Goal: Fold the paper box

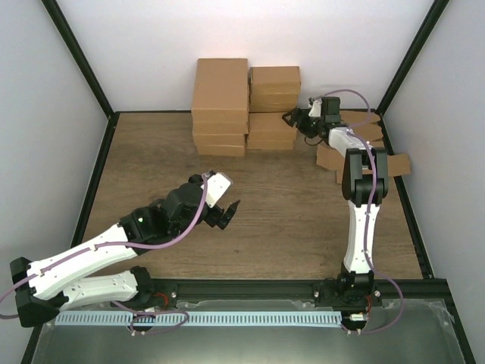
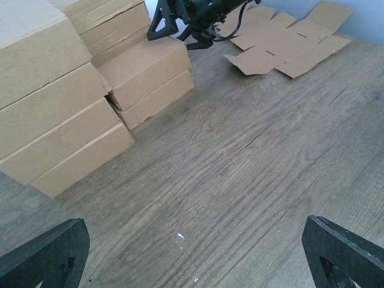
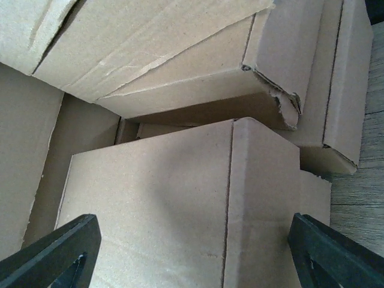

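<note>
Both hands were wide open, gripping nothing. The left hand (image 1: 227,214) hung mid-table (image 1: 288,227), and the right hand (image 1: 298,119) sat at the far edge over the folded paper box (image 3: 156,210) by the carton stack (image 1: 220,106).

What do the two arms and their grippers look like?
The left arm and right arm have white shells, black joints and black bases. A thin purple cable runs along each. The left gripper and right gripper are mostly black, and their fingers are flat, angular and have cut-outs.
</note>
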Robot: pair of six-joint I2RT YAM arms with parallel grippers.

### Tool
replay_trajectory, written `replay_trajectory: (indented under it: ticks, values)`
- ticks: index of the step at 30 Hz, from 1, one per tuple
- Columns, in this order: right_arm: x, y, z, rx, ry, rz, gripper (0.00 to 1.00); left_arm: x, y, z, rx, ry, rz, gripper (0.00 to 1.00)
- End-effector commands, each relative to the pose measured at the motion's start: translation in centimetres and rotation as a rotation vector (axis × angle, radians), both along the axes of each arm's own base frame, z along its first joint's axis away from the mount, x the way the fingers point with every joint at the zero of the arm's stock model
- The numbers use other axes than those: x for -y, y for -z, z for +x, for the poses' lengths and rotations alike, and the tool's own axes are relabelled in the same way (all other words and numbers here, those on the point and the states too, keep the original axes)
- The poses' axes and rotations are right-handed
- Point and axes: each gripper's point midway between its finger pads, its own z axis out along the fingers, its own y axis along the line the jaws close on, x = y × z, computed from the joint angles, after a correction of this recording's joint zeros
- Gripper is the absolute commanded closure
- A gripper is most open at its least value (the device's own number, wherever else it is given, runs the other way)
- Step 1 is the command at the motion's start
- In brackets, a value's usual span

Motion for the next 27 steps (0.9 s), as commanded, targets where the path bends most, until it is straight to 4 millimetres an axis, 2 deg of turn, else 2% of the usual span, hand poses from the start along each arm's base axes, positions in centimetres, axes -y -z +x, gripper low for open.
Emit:
replay_trajectory:
  ticks: [1, 6, 13, 14, 15, 16, 18, 23, 27]
  values:
    - [-0.7, -0.1, 0.7, 0.008, -0.007, -0.017, 0.10, 0.1, 0.5, 0.3, -0.002, -0.001, 0.006, 0.00]
    - [0.4, -1.4, 1.0, 0.034, 0.040, -0.073, 0.03, -0.5, 0.5, 0.5, -0.009, -0.026, -0.010, 0.00]
    - [2.3, -5.8, -0.9, 0.142, 0.110, -0.157, 0.00, -1.7, 1.4, 2.4, -0.095, -0.081, -0.072, 0.00]
    - [2.4, -7.4, -1.6, 0.175, 0.113, -0.162, 0.00, -1.9, 1.6, 2.8, -0.114, -0.093, -0.078, 0.00]
    - [2.4, -7.4, -2.3, 0.187, 0.110, -0.167, 0.00, -2.0, 1.8, 3.2, -0.129, -0.105, -0.087, 0.00]
    - [2.5, -8.9, -3.3, 0.226, 0.109, -0.168, 0.00, -2.3, 2.0, 3.6, -0.145, -0.123, -0.093, 0.00]
    - [2.5, -10.5, -5.5, 0.285, 0.094, -0.176, 0.00, -2.9, 2.3, 4.5, -0.172, -0.159, -0.117, 0.00]
    - [3.0, -12.4, -11.4, 0.416, 0.085, -0.216, 0.00, -4.5, 2.8, 6.0, -0.214, -0.246, -0.224, 0.00]
    - [3.4, -12.7, -16.1, 0.476, 0.091, -0.226, 0.00, -6.6, 3.9, 7.5, -0.239, -0.361, -0.301, 0.00]
